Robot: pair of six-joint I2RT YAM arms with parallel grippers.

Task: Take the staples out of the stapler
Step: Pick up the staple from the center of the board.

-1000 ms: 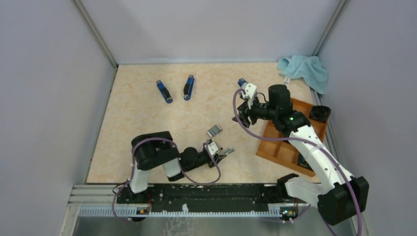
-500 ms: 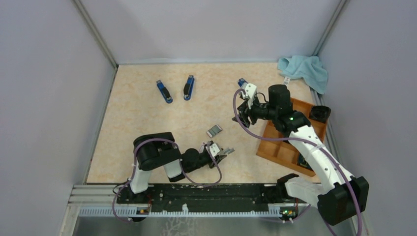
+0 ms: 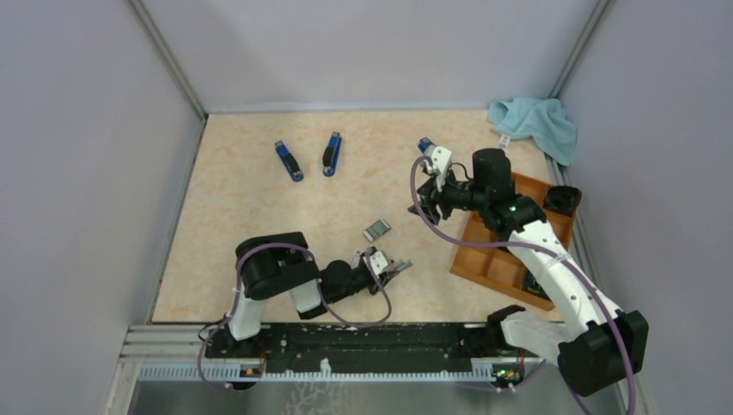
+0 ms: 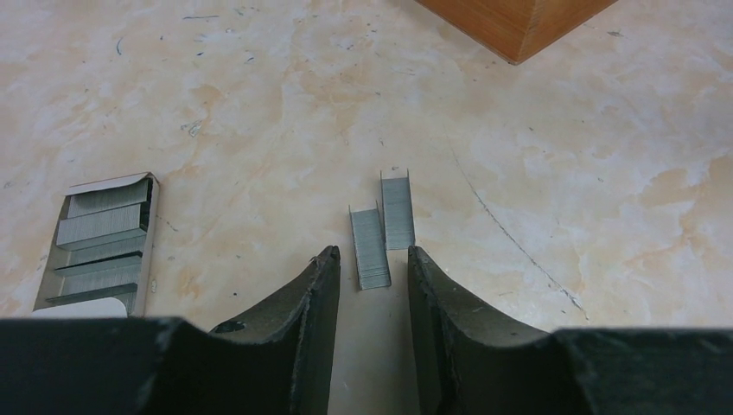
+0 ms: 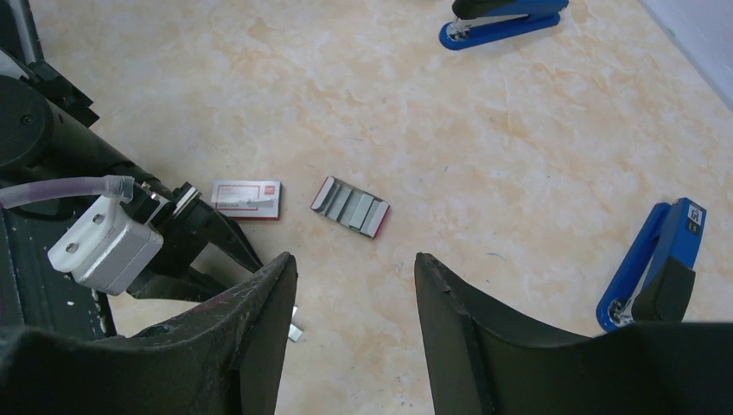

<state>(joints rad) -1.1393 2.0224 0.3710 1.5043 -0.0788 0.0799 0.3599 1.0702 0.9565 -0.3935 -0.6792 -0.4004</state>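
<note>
Left wrist view: 2 strips of staples [image 4: 397, 212] are seen lying flat on the surface [image 4: 562, 173], the nearer one framed by the narrowly parted, empty left pincer [image 4: 372, 252], evidently lined up for a pinch, while the right pincer [image 5: 354, 259] is held aloft, half open and empty.

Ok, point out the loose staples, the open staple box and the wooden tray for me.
staples [image 4: 371, 249]: left wrist view, middle of the nearer strip.
staple box [image 4: 82, 308]: left wrist view, white flap at its near end.
wooden tray [image 4: 497, 22]: left wrist view, outer wall beside its corner.
</note>
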